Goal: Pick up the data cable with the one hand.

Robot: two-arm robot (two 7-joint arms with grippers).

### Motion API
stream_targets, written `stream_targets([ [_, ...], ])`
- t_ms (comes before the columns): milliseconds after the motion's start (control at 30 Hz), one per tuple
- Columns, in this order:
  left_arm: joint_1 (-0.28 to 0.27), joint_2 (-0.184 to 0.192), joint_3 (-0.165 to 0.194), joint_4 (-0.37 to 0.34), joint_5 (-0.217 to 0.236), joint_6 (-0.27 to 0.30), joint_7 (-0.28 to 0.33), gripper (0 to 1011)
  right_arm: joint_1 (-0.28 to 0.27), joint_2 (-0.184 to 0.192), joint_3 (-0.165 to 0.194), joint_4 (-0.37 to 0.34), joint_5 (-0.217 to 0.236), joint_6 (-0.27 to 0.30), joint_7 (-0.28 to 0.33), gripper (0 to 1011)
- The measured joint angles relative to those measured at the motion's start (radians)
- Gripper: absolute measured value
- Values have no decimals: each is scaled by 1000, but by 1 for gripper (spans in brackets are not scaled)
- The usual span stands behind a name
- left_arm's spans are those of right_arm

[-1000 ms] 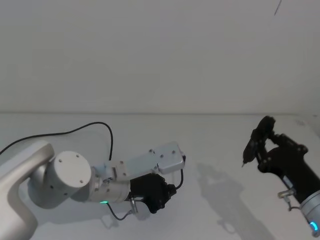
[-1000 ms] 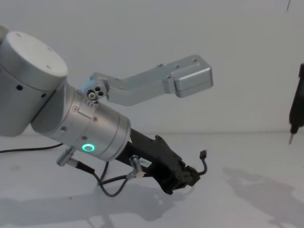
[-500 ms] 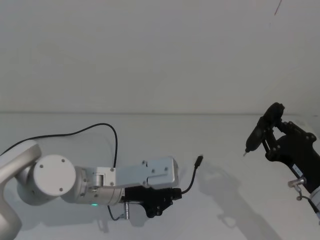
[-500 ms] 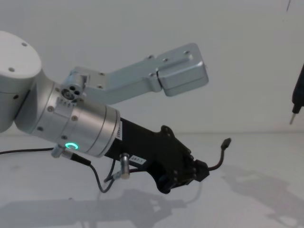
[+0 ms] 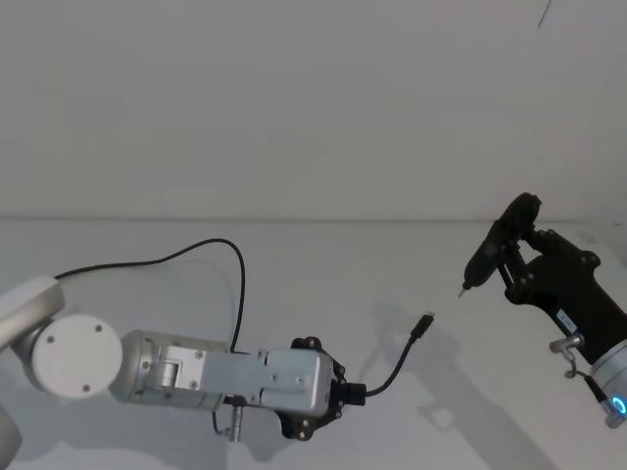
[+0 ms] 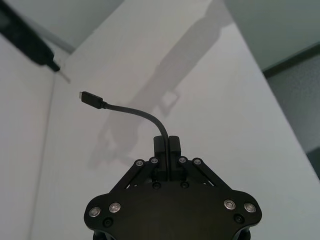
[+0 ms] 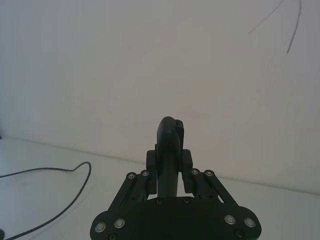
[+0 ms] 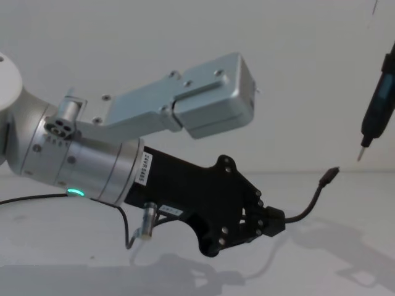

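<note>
Clamping 1 data cable (image 5: 397,362) betw. its narrow jaws, the left gripper (image 5: 351,395) sits low over the white table (image 5: 323,264), front-centre. The cable's short free end curves up & fwd to 1 small black plug (image 5: 423,324), held in the air. More black cable loops across the table behind the arm. The right gripper (image 5: 511,262), raised at right & well apart, is closed on 1 black pen-like tool (image 5: 482,259), tip pointing down.
</note>
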Motion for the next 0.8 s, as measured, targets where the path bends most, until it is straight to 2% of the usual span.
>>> stream_targets([
  [100,0,8,4,-3,5,-48,-4,43,7,-1,-3,7,6,1,6,279],
  [367,0,19,9,-6,12,-113,-10,43,14,5,-4,6,35,20,23,279],
  [800,0,27,13,-8,16,-160,-14,43,-48,65,44,-106,69,74,26,279],
])
